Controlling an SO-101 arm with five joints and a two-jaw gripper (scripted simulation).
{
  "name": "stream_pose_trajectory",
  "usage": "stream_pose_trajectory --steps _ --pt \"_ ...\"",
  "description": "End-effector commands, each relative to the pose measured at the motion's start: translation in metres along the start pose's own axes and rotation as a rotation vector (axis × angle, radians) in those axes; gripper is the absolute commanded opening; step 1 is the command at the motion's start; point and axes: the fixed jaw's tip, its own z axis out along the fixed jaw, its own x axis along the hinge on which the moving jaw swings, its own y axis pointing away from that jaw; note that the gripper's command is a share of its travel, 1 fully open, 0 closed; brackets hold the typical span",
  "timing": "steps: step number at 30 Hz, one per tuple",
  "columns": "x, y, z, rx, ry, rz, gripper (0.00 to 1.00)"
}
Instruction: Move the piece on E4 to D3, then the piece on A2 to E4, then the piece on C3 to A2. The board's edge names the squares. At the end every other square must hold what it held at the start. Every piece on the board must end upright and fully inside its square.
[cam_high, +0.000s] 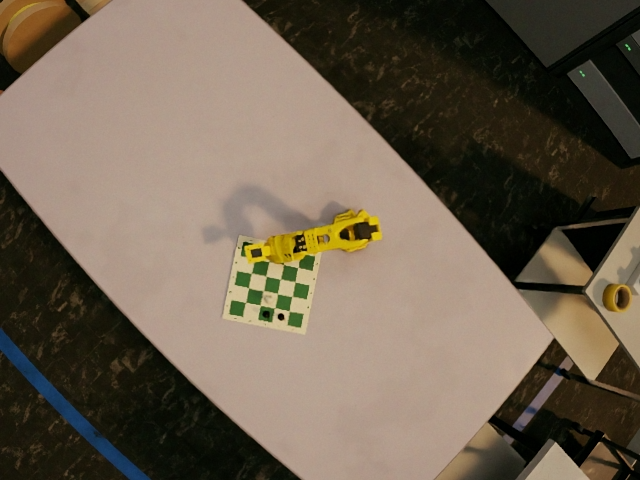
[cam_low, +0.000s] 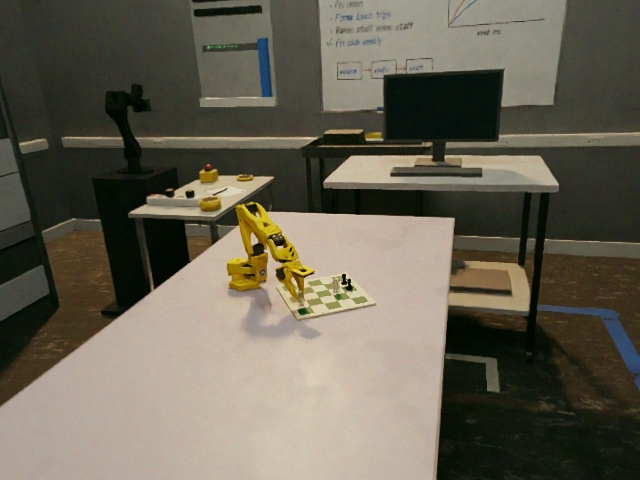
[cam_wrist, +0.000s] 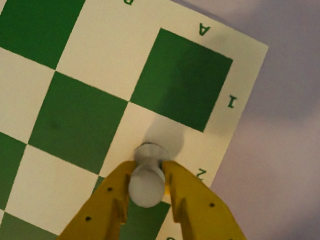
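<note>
From above, I see my arm (cam_high: 320, 238) reaching over the corner of the board (cam_high: 305, 325) that lies toward the table's (cam_high: 155, 129) middle; it hides what it carries. Two dark pieces (cam_high: 266, 313) stand together along the board's opposite edge.

From the side, the gripper (cam_low: 298, 297) points down at the board's corner toward the near end of the table, with a pale piece at its tip, too small to read.

Through the wrist camera, the yellow fingers are clamped on a white piece (cam_wrist: 147, 184) with a rounded head and a collar below. It appears to hang over the light square in column A, row 2, its blurred shadow below. I judge this is the final placement: I should lower straight down, centred within that square, and release only once its base rests flat.
</note>
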Motion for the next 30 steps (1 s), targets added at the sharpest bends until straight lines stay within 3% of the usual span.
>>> stream_pose_trajectory --steps 1,30 --pt "-0.004 0.0025 -0.0018 -0.006 -0.013 -0.018 0.0" --pt "0.0006 0.0025 0.0059 -0.006 -0.013 -0.018 0.0"
